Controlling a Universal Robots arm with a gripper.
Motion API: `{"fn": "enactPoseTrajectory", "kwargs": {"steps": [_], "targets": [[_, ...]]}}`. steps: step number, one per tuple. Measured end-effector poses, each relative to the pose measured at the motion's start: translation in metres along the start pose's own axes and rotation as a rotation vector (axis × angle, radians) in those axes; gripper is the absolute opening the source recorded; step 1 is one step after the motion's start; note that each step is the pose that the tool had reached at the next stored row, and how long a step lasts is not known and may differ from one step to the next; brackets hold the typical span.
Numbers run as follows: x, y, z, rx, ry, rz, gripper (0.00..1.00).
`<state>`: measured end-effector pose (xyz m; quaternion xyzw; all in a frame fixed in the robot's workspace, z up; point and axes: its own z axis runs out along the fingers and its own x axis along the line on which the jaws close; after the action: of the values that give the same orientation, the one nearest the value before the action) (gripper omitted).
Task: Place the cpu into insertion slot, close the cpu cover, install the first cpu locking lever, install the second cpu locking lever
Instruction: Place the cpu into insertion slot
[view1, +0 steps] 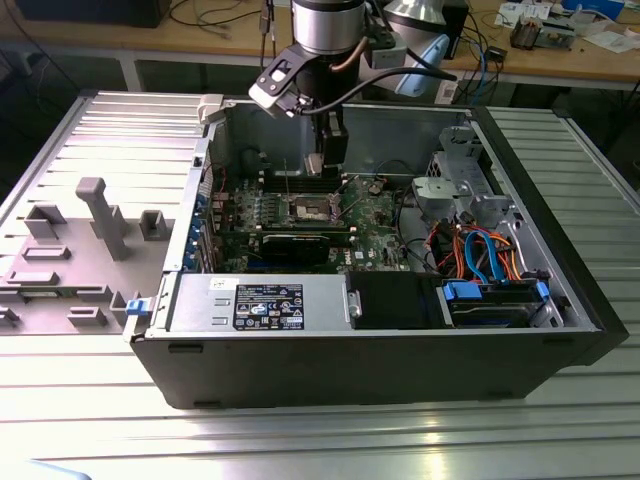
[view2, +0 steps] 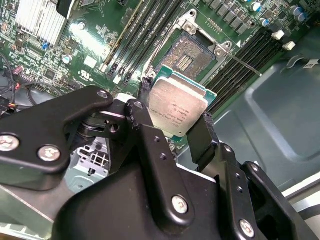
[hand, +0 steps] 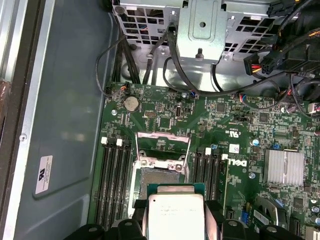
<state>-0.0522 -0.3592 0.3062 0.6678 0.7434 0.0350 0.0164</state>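
Near the exterior view's centre my gripper (view1: 320, 160) clamps the cpu (view2: 177, 102) over the open insertion slot (view2: 187, 56) — a tilted landing could bend pins.

cpu (view2: 177, 107): flat square chip, silver-grey lid, green edge; tilted, clamped in gripper (view2: 171, 116), just above slot, not seated. insertion slot (hand: 160, 177): uncovered, dark contact field, centre of exterior view. cpu cover (hand: 162, 144): silver windowed frame, swung open at slot's edge.

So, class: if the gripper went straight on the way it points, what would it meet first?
The gripper would probably meet the open socket on the board, beyond the cpu in its fingers; depth is unclear.
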Motion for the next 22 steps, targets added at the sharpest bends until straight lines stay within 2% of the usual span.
{"fn": "enactPoseTrajectory", "kwargs": {"steps": [5, 22], "targets": [[0.0000, -0.0001, 0.0005, -0.0012, -0.0045, 0.058, 0.55], [0.0000, -0.0001, 0.0005, -0.0015, -0.0055, 0.073, 0.55]]}}
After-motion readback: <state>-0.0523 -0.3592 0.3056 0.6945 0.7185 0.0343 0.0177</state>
